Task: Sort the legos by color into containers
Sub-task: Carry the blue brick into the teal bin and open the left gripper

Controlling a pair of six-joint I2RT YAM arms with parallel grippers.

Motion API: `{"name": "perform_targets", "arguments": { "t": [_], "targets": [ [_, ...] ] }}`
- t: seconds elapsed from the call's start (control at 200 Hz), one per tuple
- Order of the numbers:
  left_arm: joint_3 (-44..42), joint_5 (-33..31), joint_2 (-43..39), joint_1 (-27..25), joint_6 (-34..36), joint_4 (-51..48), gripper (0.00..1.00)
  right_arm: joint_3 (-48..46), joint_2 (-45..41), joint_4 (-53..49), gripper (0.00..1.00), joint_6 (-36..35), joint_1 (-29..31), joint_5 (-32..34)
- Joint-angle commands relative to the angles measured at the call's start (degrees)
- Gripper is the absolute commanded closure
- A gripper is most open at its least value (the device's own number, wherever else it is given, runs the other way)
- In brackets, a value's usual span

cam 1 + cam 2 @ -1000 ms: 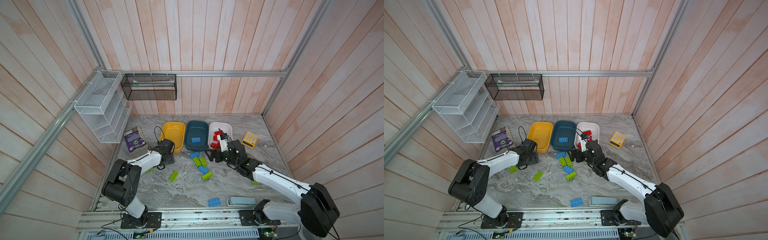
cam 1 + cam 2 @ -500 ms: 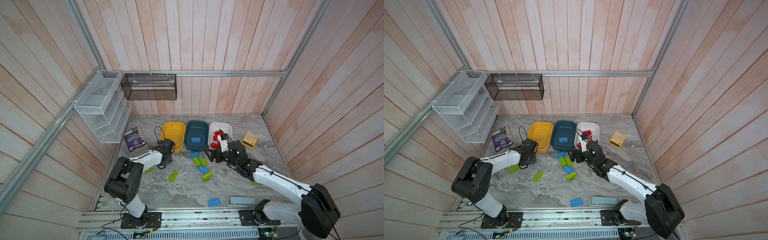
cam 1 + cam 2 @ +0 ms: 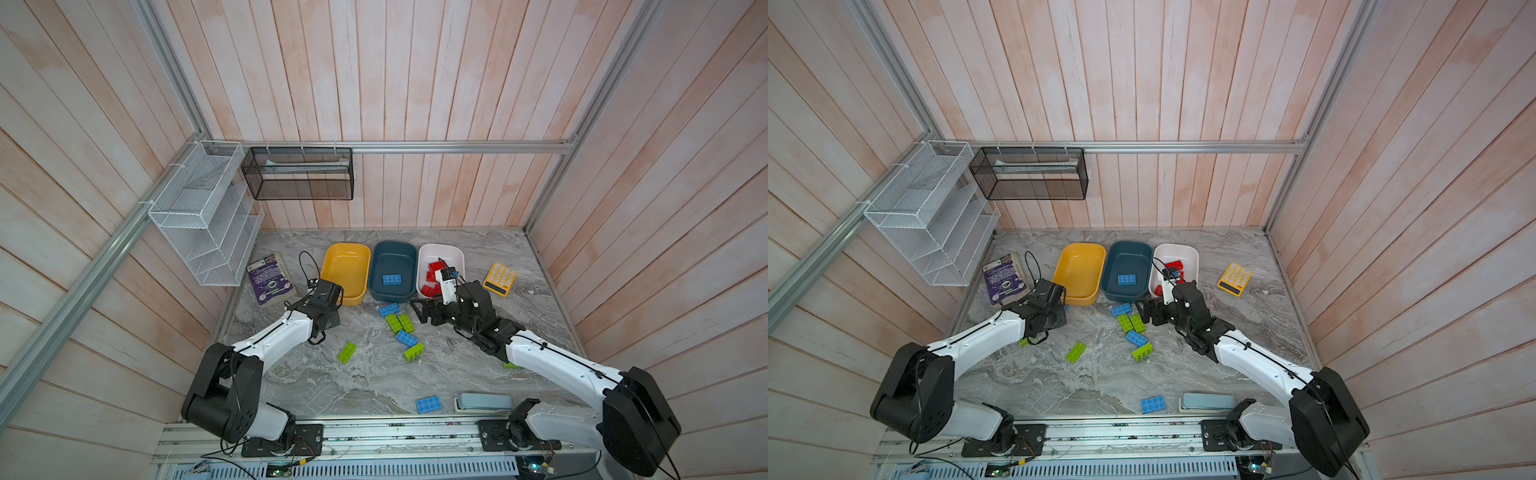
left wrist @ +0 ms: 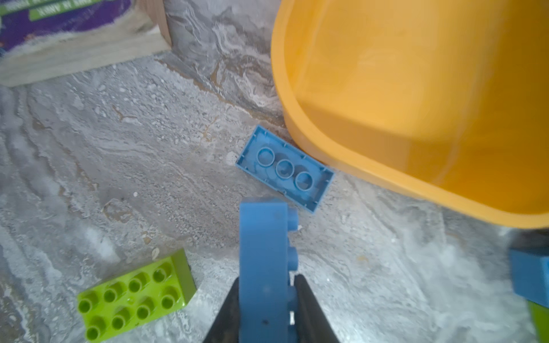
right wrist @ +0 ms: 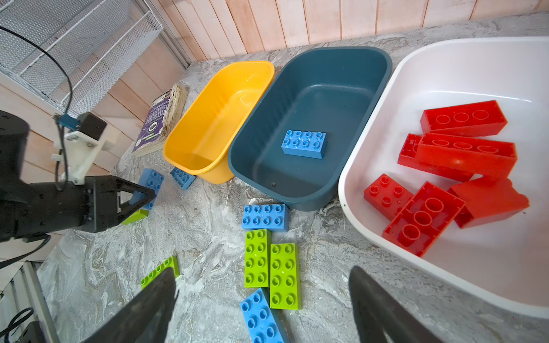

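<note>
**Near edge.** A loose blue brick (image 3: 428, 404) lies just beside a pale blue stapler (image 3: 484, 402) by the rail where both arms are mounted. The left arm (image 3: 274, 336) reaches forward and low, and its wrist ends at the near end of the yellow tub (image 3: 347, 270). The right arm (image 3: 557, 365) runs diagonally toward the middle, wrist turned leftward in front of the white tub (image 3: 436, 254).

**Mid-table.** A single lime brick (image 3: 347, 352) lies apart. Beyond it is a brick cluster (image 3: 406, 338) of two blue and three lime pieces, close together, just left of the right gripper (image 3: 419, 312). Its jaws stand spread wide. In the right wrist view a lime pair (image 5: 271, 264) shows between its fingers (image 5: 148, 306).

**Left gripper** (image 4: 266, 285). Both top views hide its tips under the wrist. The left wrist view shows it pinching a held blue brick (image 4: 263, 261), which stands on edge with its studs sideways. I cannot tell whether the brick is clear of the table. This view also shows an upturned blue brick (image 4: 284, 168) just beside the yellow tub's wall, and a studded lime brick (image 4: 133, 297) nearby.

**Far row.** The dark teal tub (image 3: 395, 257) sits between the other two and holds one sorted blue brick (image 3: 392, 279). The red bricks (image 5: 463, 154) are heaped in the white tub. They show plainly in the right wrist view and are partly covered by the wrist in the top views. A book (image 3: 270, 279) and a yellow calculator (image 3: 500, 279) flank the row. A white rack (image 3: 203, 220) and a black rack (image 3: 299, 174) hang on the walls beyond.
</note>
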Motion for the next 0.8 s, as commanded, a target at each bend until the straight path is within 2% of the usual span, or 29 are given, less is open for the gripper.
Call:
{"name": "perform_targets", "arguments": {
  "t": [0.0, 0.125, 0.22, 0.39, 0.635, 0.795],
  "targets": [
    [-0.3, 1.9, -4.2, -1.5, 1.0, -1.1, 0.74, 0.9, -1.5, -1.8, 0.09, -0.2, 0.5, 0.5],
    [4.0, 3.5, -5.2, -4.8, 2.6, -1.2, 0.73, 0.2, -2.6, -3.5, 0.09, -0.6, 0.8, 0.7],
    [10.5, 3.8, -1.7, -7.5, 3.7, -2.0, 0.73, 0.3, -3.6, -5.8, 0.09, -1.1, 0.9, 1.3],
    [23.3, 6.1, 8.7, -11.1, 6.6, 0.1, 0.73, -0.2, -6.9, -11.2, 0.08, -1.8, 1.1, 2.6],
    [41.0, 11.9, 26.5, -11.6, 9.2, 1.6, 0.73, -2.2, -11.7, -19.7, 0.08, -2.2, 1.7, 4.0],
    [49.0, 13.2, 34.1, -11.6, 10.9, 0.5, 0.73, -4.8, -13.1, -21.6, 0.09, -1.8, 2.1, 3.6]
  ]
}}
